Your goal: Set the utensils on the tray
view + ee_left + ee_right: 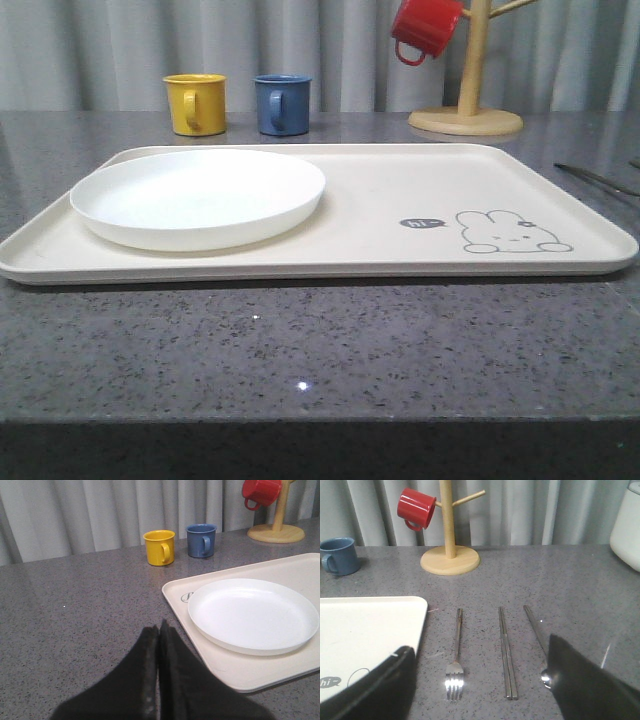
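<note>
The cream tray (400, 200) with a rabbit drawing lies across the middle of the grey counter. Three silver utensils lie side by side on the counter to the right of the tray (365, 625): a fork (456, 660), a pair of chopsticks (506, 655) and a spoon (535, 625) whose bowl is partly hidden by a finger. My right gripper (478, 644) hangs open above the fork and chopsticks, holding nothing. My left gripper (159, 628) is shut and empty over bare counter just left of the tray's near left corner (225, 672). A thin utensil end (598, 180) shows at the front view's right edge.
A round white plate (200, 195) sits on the tray's left half. Behind the tray stand a yellow mug (195, 103) and a blue mug (282, 103). A wooden mug tree (467, 100) holds a red mug (425, 28). A white container (627, 525) stands far right.
</note>
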Controlling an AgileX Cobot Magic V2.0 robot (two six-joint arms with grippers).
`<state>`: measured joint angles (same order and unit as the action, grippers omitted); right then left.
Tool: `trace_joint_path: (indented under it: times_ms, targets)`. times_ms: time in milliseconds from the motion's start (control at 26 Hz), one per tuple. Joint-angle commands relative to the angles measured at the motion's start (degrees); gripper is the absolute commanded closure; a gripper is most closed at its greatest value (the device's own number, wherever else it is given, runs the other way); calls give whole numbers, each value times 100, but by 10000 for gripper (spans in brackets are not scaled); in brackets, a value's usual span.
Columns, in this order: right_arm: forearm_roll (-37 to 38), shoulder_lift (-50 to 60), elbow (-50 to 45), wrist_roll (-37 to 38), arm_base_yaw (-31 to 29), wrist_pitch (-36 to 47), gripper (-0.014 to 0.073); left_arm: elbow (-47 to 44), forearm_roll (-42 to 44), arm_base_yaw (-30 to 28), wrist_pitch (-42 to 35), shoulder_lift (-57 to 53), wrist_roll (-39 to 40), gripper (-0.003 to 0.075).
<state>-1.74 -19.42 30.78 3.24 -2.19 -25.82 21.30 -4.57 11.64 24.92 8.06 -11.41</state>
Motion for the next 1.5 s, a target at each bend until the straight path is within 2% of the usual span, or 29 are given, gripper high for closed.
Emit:
trace_joint_path:
  times_ms: [0,692,808,923,1231,1462]
  targets:
    - [71,-93,207,-35,-34,466,23,139,-73,-10,-509,56,55,738]
    - [71,-93,207,-35,-34,508,25,139,-73,-10,-509,56,55,738]
    - [71,-205,237,-35,-23,461,75,139,-73,-10,-509,56,55,738]
    - [112,-795,465,-41,-22,167,140,139,-73,-10,-509,56,55,738]
    - [290,-3535,2004,-52,-6,-1300,141,139,-73,-10,-509,56,55,738]
    - [290,-5371,3235,-219,369,-2003,141,139,-73,-10,-509,56,55,738]
